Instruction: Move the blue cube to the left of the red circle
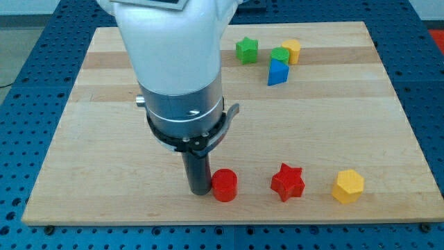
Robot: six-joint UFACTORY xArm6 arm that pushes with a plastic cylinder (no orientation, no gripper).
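Seven matte blocks sit on the pale wooden board (104, 104); my tip (200, 190), a bare jawless rod, touches the red cylinder (224, 185), with the blue block (277, 72) far off.

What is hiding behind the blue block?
Behind the blue block, toward the view's top, a green block peeks out, touching a yellow block. Its lower part is covered.

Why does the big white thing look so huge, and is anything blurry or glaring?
Camera view: the arm housing sits nearest the lens, so it looms; lighting is even, shadows soft, with mild sheen on the board; my tip and the red circle look sharp.
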